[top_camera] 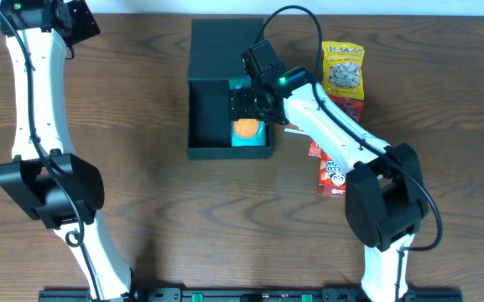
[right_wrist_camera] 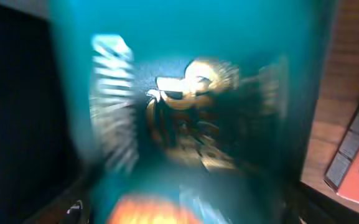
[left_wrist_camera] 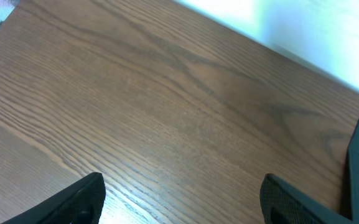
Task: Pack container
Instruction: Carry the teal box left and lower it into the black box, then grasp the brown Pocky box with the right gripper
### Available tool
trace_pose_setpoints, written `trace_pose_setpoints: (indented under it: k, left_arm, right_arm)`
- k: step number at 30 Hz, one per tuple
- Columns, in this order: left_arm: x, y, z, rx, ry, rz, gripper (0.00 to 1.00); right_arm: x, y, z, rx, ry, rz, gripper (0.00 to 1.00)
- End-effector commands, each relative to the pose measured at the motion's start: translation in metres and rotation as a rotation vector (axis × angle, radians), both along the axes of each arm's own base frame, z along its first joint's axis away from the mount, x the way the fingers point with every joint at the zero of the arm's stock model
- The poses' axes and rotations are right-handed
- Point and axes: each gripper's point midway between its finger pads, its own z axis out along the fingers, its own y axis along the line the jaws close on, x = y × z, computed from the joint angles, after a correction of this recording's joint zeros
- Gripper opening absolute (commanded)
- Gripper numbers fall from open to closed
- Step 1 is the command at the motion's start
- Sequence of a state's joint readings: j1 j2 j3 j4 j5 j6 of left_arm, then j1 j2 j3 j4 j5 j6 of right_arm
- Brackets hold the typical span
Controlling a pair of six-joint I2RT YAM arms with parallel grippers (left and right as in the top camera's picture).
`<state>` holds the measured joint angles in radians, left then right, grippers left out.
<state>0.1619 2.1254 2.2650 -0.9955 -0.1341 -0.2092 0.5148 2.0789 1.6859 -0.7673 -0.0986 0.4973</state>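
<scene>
A wood-grain brown tabletop (top_camera: pixel 141 84) seen from above, with two white-and-black robot arms reaching in from the near edge. The container (top_camera: pixel 225 50), a matte, dark teal-black rectangular cardboard box, sits in the far middle of the tabletop. It is open, with its mouth facing up and its flap lid folded back on the far side. Box and lid together make a long shape running from near to far.

Inside the container, against its right wall, lies a glossy teal packet (top_camera: pixel 248 134) with an orange patch. The right pincer (top_camera: pixel 246 107) hangs directly over this packet, inside the box opening. The right wrist view is filled by a blurred teal surface with a gold design, and whether the jaws are apart or together cannot be told.

The right arm (top_camera: pixel 334 126) crosses diagonally from the near right, and it covers part of the snacks lying right of the container. A yellow packet (top_camera: pixel 343 69) lies flat at the far right, well clear of the box. A red packet (top_camera: pixel 330 172) lies nearer, partly under the arm.

The left arm (top_camera: pixel 32 101) stands along the left edge. The left pincer (left_wrist_camera: pixel 182 180) hovers over bare wood with its black fingers spread wide apart and nothing between them. A dark corner of the container shows at the right edge of its view.
</scene>
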Motion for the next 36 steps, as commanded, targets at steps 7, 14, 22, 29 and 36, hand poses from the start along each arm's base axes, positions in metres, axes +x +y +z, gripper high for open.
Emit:
trace_pose_setpoints:
  k: [7,14,22,29,36]
  left_arm:
    - [-0.001,0.0,-0.011,-0.006,0.031,-0.007,0.81]
    - [-0.007,-0.001,-0.015,-0.01,0.059,-0.007,0.81]
    - [-0.008,-0.001,-0.016,-0.012,0.067,-0.006,0.8]
    - [-0.007,-0.001,-0.015,-0.013,0.059,-0.004,0.81]
    - [-0.006,-0.004,-0.015,-0.025,0.055,-0.013,0.81]
  right_arm:
    - [0.017,0.012,0.041,0.019,-0.117,0.062,0.99]
    - [0.054,-0.026,0.078,-0.139,-0.274,0.012,0.99]
    - [0.068,-0.103,0.067,-0.199,-0.198,-0.133,0.99]
    - [0.072,-0.133,0.03,-0.204,-0.105,-0.199,0.99]
    - [0.069,-0.131,-0.008,-0.211,-0.023,-0.184,0.99]
